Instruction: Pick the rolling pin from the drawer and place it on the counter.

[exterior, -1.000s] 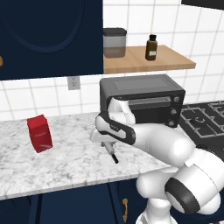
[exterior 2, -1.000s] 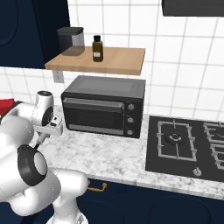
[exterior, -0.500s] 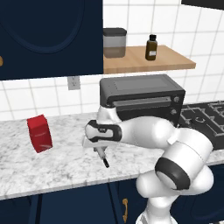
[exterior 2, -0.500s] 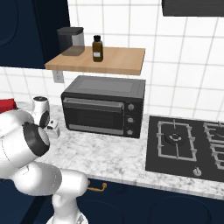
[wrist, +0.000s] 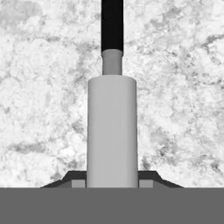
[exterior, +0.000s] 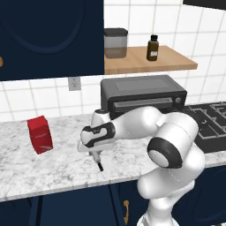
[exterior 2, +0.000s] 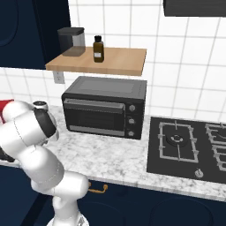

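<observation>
The rolling pin (wrist: 112, 131) runs straight out from between the fingertips (wrist: 148, 178), which press against its pale barrel on both sides — the gripper (wrist: 112, 181) is clamped on it. Beyond the barrel come a narrow grey neck and a black handle. Behind the pin lies the marbled counter (wrist: 43, 87) — white with grey veins.

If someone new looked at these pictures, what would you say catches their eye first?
Probably the hand holding the rolling pin roughly level over the marbled counter, black handle pointing toward the counter's front edge. Next, the red box standing to its left, and the black toaster oven under the wooden shelf.
</observation>
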Controlling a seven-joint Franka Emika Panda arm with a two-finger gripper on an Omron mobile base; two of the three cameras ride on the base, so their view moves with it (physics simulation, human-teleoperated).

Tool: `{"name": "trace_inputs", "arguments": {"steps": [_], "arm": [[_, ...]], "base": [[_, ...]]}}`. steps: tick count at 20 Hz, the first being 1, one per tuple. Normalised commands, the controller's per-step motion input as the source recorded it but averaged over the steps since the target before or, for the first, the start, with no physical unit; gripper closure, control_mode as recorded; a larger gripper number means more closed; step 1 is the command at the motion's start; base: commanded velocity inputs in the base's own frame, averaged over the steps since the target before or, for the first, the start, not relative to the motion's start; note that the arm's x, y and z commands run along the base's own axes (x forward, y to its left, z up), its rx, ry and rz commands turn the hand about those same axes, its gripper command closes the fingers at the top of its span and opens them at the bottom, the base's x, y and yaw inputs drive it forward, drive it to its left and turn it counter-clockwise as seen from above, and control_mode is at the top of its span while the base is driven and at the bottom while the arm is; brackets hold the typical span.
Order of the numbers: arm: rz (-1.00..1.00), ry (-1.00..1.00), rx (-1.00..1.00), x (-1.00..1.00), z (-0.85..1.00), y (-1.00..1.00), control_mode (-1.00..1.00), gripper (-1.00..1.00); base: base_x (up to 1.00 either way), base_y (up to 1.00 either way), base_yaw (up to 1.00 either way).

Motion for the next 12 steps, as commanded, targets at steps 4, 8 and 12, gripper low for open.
{"name": "trace_inputs", "arguments": {"steps": [4, 8, 12], "arm": [[0.0, 0.0, -0.01, 0.31, -0.28, 0.19, -1.0, 1.0], [0.0, 0.0, 0.0, 0.31, -0.19, 0.13, -1.0, 1.0], [0.0, 0.0, 0.0, 0.17, -0.04, 0.03, -1.0, -1.0]], "base": [[0.0, 0.0, 0.0], [0.0, 0.0, 0.0], [0.0, 0.0, 0.0]]}}
